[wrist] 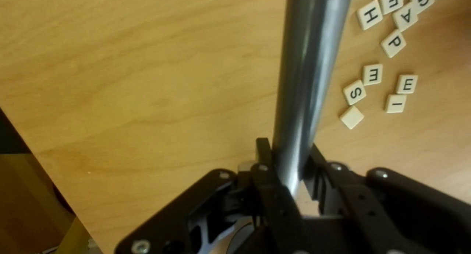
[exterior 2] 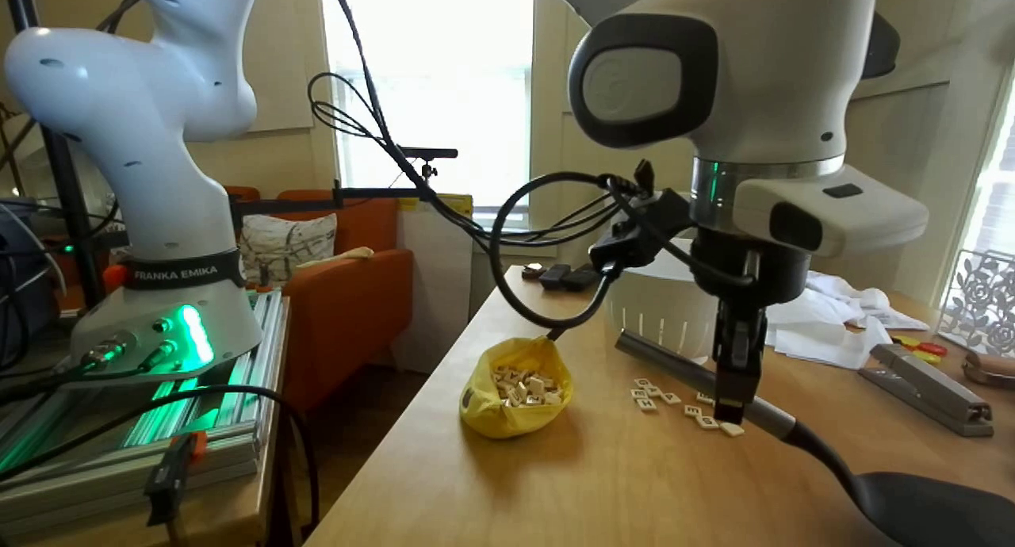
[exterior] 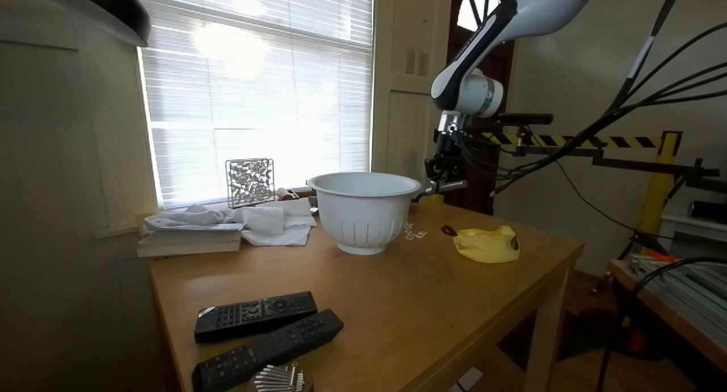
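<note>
In an exterior view, the spatula [exterior 2: 771, 418] extends to the lower right, in the foreground. Your gripper [exterior 2: 731, 408] is clamped on its metal handle [wrist: 309, 81], above the table [exterior 2: 492, 491]. Beyond lie the bag [exterior 2: 499, 422], lower centre; the tiles [exterior 2: 645, 405], right of it; and the bowl [exterior 2: 658, 309], farther back. Step in hand, by judgement: holding the spatula aloft. Any next move likely calls for a firm grip and clearance between spatula and bowl.

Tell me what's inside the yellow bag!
In an exterior view, the yellow bag holds a heap of small pale tiles. Only the top ones show; they cover whatever lies deeper, so its bottom can't be seen.
</note>
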Robot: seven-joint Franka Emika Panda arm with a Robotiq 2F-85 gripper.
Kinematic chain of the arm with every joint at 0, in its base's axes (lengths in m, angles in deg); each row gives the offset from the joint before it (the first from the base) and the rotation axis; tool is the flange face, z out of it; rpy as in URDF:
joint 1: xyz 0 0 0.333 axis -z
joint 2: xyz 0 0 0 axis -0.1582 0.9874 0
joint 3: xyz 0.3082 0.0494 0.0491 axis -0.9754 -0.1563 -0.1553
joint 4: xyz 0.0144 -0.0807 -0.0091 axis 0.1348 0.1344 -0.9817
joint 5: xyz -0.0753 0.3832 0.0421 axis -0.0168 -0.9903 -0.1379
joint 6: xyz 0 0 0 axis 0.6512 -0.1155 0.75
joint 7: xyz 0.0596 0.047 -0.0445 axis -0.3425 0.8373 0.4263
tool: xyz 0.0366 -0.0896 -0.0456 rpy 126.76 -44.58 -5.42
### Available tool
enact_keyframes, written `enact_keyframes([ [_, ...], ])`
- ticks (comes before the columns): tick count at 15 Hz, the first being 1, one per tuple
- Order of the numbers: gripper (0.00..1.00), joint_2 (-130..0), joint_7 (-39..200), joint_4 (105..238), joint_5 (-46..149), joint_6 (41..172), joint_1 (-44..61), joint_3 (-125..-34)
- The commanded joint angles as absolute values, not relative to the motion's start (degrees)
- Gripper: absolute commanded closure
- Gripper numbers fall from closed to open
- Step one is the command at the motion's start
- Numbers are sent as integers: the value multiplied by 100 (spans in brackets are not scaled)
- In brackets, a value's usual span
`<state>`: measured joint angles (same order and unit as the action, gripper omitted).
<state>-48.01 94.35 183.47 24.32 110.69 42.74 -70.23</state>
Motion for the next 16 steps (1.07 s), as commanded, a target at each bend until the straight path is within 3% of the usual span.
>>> enact_keyframes([
  [1, 94, -4801, 9388, 18313, 2495, 11062, 4344, -7106],
  [16, 94, -4405, 12129, 18677, 1979, 12551, 5747, -8740],
])
